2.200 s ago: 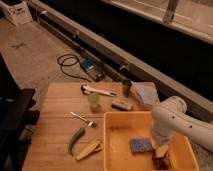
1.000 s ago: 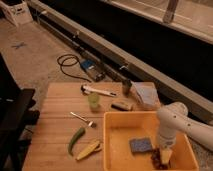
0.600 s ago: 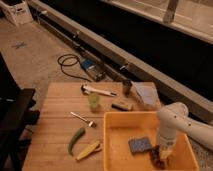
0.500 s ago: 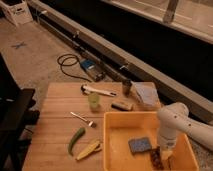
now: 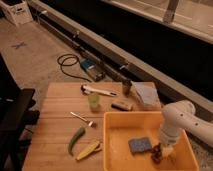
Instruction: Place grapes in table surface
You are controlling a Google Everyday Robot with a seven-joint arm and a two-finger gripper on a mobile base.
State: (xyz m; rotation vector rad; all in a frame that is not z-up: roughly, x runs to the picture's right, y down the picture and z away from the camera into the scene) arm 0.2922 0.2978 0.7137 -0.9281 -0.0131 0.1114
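A: L to R, quick. What's on the table (image 5: pixel 50 125)?
B: Pale wood planks, butcher-block, matte. L side: curved green pepper (image 5: pixel 75 140) w/ smooth skin, and a yellow banana-ish piece (image 5: pixel 89 149) just beside it. Thin metal utensil (image 5: pixel 82 118) above those. Mid: small green cup (image 5: pixel 94 101), long white-handled tool (image 5: pixel 97 90) behind it, short dark bar (image 5: pixel 121 105), upright dark can (image 5: pixel 126 87). Crumpled pale bag (image 5: pixel 146 93) at back edge.
A: Then the bin?
B: Yellow plastic bin (image 5: pixel 107 137), rect., smooth walls, on R part of table. Inside: blue sponge (image 5: pixel 140 145), flat, soft-looking. Just R of it, the grapes (image 5: pixel 156 156): dark bumpy cluster on bin floor, near front.
A: Gripper?
B: Gripper (image 5: pixel 165 149) is down inside the bin, right at the grapes, touching. White rounded arm (image 5: pixel 176 120) drops in from R. How far open: can't tell, but it has hold of the grapes.
A: Step in hand?
B: Judging: the pick. Grapes not out of bin, so placing not begun. Early in task.
A: Next move needs?
B: Grip is on: lift straight up to clear bin wall, carry L over the rim, set down on bare wood away from pepper and utensil. Cluster is lumpy, prob. soft, so light squeeze, else it may slip or shed a berry.
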